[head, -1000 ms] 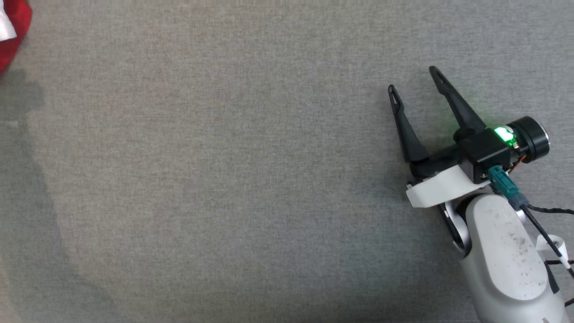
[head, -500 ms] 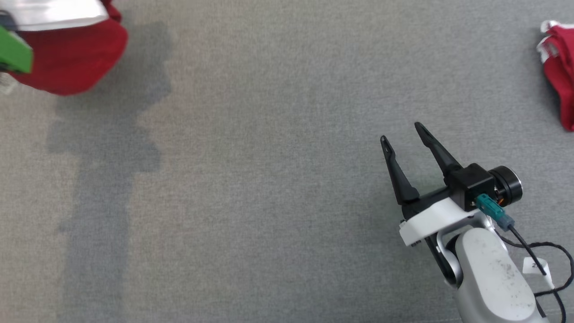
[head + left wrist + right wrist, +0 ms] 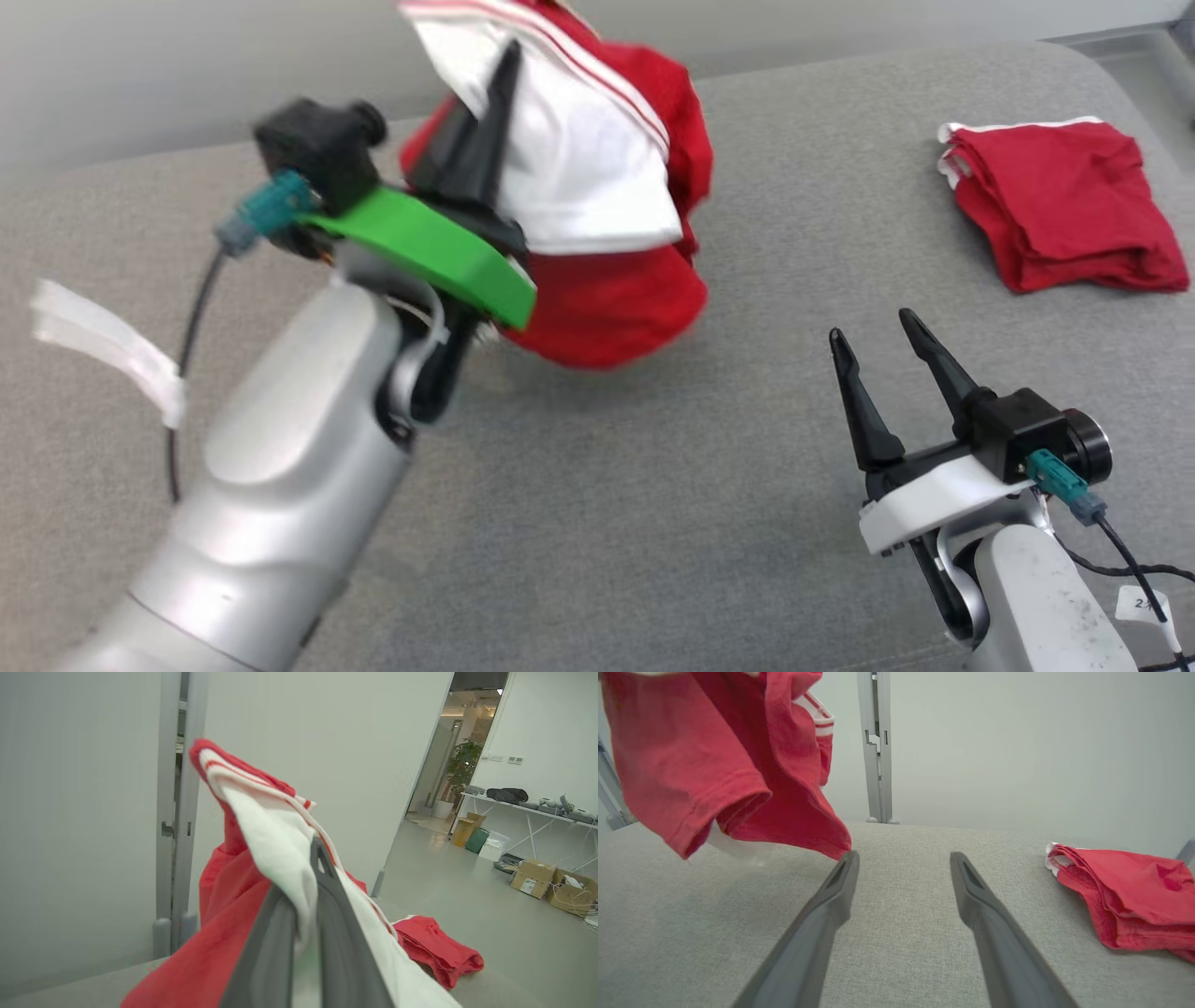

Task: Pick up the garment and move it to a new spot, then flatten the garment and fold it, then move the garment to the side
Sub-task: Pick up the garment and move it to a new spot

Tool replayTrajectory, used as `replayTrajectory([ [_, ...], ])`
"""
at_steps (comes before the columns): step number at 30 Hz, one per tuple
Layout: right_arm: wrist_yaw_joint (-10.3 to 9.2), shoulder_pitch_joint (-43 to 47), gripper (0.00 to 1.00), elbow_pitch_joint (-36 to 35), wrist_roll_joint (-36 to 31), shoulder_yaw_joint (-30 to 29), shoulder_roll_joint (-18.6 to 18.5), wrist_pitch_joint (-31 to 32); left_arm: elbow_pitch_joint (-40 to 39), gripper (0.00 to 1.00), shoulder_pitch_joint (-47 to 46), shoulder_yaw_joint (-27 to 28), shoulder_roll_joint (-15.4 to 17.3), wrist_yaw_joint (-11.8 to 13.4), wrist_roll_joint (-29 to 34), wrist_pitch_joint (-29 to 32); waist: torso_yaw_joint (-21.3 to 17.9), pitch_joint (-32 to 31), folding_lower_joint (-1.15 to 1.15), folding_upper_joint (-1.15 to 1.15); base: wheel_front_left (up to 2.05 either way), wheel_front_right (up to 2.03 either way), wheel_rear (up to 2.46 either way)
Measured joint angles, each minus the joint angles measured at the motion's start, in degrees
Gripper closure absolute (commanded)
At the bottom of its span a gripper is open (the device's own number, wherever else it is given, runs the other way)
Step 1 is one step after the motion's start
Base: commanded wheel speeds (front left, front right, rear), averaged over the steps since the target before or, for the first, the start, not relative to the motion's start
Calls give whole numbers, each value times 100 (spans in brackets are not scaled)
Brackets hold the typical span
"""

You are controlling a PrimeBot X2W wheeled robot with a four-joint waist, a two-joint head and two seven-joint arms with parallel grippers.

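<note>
Left gripper (image 3: 504,70) clamped on the red-and-white garment (image 3: 607,299), held up over the far left of the grey surface (image 3: 653,523).

I saw the garment hanging bunched, its long axis roughly vertical: white striped band up at the fingertips, red body drooping toward the surface. My left wrist view showed the white cloth pinched between the closed fingers. My right wrist view showed the red hem hanging clear of the surface. The right gripper (image 3: 873,329) sat low at the near right, fingers spread and empty, with a folded red garment (image 3: 1064,205) lying beyond it.
</note>
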Motion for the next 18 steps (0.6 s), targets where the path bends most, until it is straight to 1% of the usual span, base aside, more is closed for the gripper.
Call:
replayTrajectory([
  [3,0,35,0,1,1,-26,0,0,358,100,467,-144,-372,-103,-73,-129,-171,-60,0,0,0,0,0],
  [5,0,38,0,-2,2,-34,-1,0,684,100,739,-208,-460,-156,-52,-179,-261,-74,0,0,0,0,0],
  [9,0,42,0,-23,1,-37,-1,0,1326,100,1141,-40,-483,-223,-25,-231,-369,-39,0,0,0,0,0],
  [10,0,42,0,-23,-15,-47,0,0,1507,100,1235,65,-478,-241,-10,-236,-380,-9,0,0,0,0,0],
  [17,0,41,0,20,-56,-54,0,0,2045,100,1757,968,-446,-282,330,-256,-334,93,0,0,0,0,0],
  [18,0,41,0,36,-59,-52,0,0,2102,99,1811,1040,-452,-298,363,-256,-318,94,0,0,0,0,0],
])
